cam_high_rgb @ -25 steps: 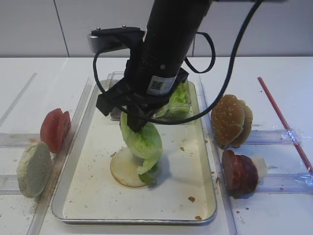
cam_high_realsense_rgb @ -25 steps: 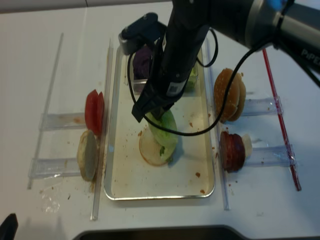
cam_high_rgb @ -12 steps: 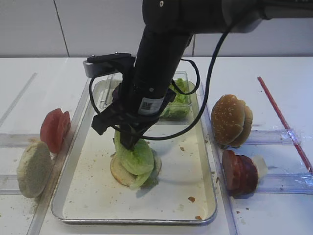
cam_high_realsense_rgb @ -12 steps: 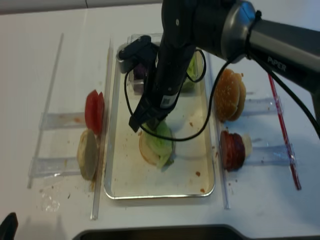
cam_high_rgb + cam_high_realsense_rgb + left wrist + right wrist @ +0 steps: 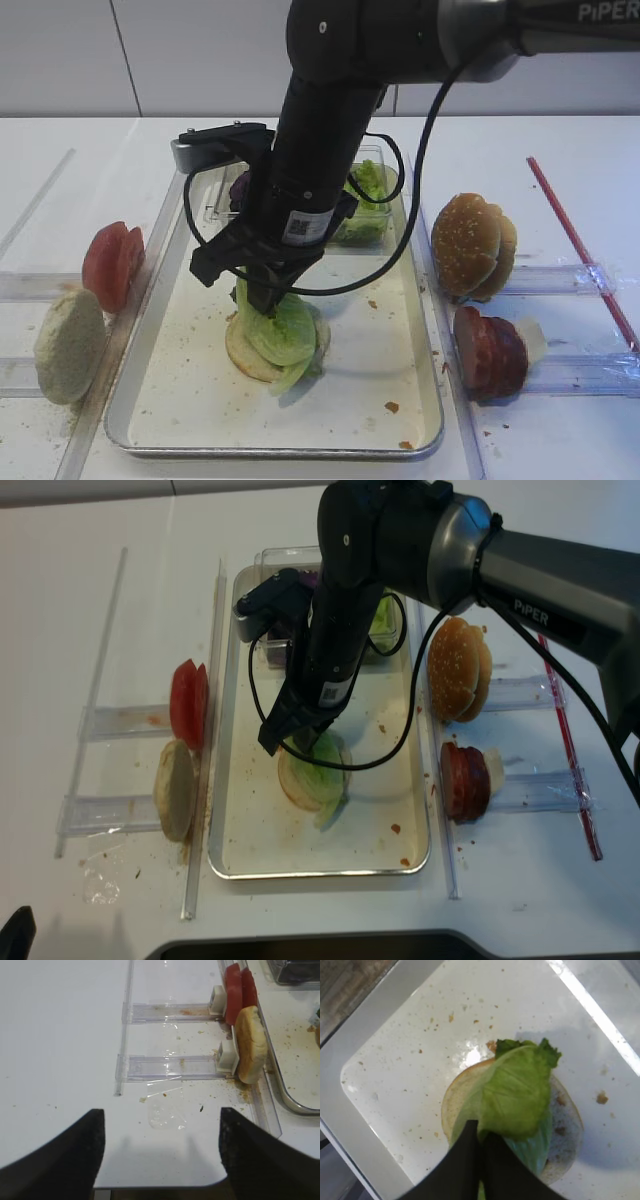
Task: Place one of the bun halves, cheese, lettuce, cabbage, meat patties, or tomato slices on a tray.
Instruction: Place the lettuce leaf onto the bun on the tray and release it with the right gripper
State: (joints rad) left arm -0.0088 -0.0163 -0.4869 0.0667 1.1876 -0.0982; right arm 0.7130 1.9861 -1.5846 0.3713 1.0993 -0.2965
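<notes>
My right gripper [image 5: 265, 300] is shut on the far end of the crinkly green lettuce [image 5: 285, 335], low over the silver tray [image 5: 370, 360]. In the right wrist view the lettuce [image 5: 517, 1092] lies draped over a pale bun half [image 5: 457, 1102] on the tray floor [image 5: 395, 1060], its end pinched in the gripper [image 5: 481, 1130]. The second overhead view shows the same lettuce [image 5: 322, 765] beneath the gripper [image 5: 300, 742]. My left gripper [image 5: 159, 1115] hangs open over bare white table, holding nothing.
Tomato slices [image 5: 112, 262] and a pale bun half [image 5: 68, 345] stand in racks left of the tray. Sesame buns [image 5: 470, 245], meat patties [image 5: 490, 352] and cheese [image 5: 530, 340] stand to its right. A clear box [image 5: 365, 215] with greens and purple cabbage [image 5: 240, 185] sits at the tray's back.
The right gripper has come down and slightly left with the lettuce. The leaf, hanging a second ago, now lies folded on the bun half.
</notes>
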